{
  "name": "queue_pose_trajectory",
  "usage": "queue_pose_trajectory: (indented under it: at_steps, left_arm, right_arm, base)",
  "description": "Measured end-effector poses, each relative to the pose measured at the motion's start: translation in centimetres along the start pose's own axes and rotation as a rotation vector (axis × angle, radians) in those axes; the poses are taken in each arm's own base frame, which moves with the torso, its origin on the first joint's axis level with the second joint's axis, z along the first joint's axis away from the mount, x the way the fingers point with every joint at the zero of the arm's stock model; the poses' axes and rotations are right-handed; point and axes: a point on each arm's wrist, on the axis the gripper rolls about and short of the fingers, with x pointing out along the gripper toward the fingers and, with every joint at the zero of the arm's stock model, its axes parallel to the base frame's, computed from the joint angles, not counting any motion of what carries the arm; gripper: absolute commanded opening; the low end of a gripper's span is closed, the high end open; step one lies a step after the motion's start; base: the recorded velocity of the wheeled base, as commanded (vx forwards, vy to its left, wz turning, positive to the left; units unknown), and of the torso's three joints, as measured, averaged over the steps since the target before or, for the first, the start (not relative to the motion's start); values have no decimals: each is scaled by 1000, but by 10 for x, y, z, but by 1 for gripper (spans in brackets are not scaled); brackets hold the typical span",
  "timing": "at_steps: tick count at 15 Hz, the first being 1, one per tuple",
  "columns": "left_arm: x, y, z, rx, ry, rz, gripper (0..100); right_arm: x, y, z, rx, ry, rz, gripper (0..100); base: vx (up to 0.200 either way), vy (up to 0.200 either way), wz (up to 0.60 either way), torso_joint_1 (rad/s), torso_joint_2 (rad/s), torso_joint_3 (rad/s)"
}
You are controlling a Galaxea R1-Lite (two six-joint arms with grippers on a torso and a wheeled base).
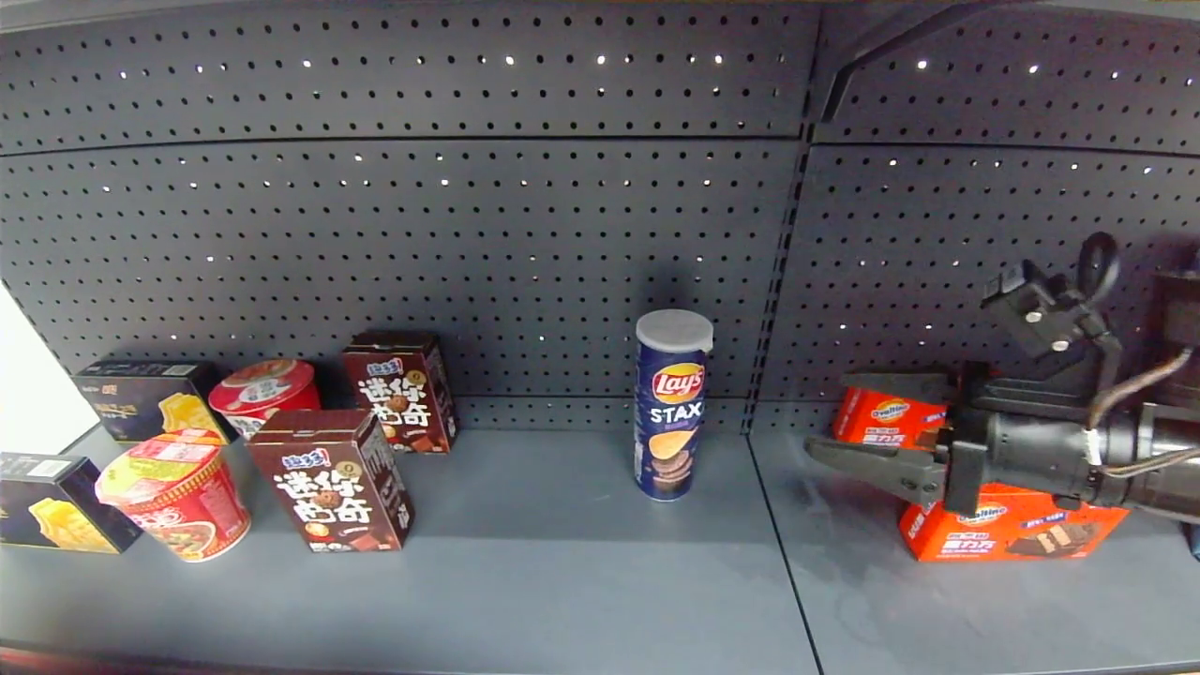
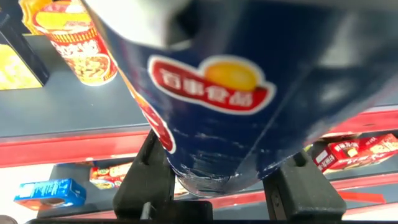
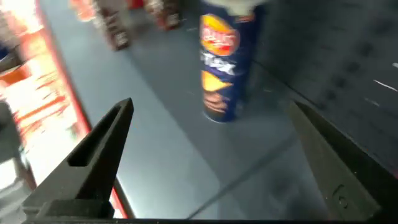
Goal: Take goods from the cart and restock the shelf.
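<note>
Right gripper [image 1: 830, 417], jaws spread wide, hangs above the orange boxes [image 1: 1012, 530]; the chip can [image 1: 673, 403] stands upright on the shelf [image 1: 562, 572] at its nine o'clock, label outward for display; left gripper [image 2: 224, 183] clamps a blue can [image 2: 236, 93] near one end, presumably to set it upright.

There are two blue chip cans: one upright chip can [image 1: 673, 405] standing on the shelf [image 1: 562, 581], and a second chip can [image 2: 236, 99] seen close up in the left wrist view. To the left of the upright chip can are two brown snack boxes [image 1: 332, 480] [image 1: 400, 391], two red noodle cups [image 1: 178, 497] [image 1: 264, 394] and two dark boxes with yellow pictures [image 1: 150, 400] [image 1: 52, 502]. To its right are two orange boxes [image 1: 886, 417] [image 1: 1012, 532].
</note>
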Motion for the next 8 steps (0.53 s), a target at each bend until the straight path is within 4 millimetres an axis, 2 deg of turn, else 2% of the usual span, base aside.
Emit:
queue_pose_trajectory:
  at_steps: [3, 8]
  left_arm:
    - [0, 0, -6, -1, 4, 1, 0]
    - [-4, 0, -12, 2, -13, 1, 0]
  right_arm:
    - [29, -23, -7, -18, -1, 134, 100]
    - [71, -44, -20, -8, 13, 173, 100]
  base:
    - [0, 0, 0, 0, 0, 0]
    - [0, 0, 0, 0, 0, 0]
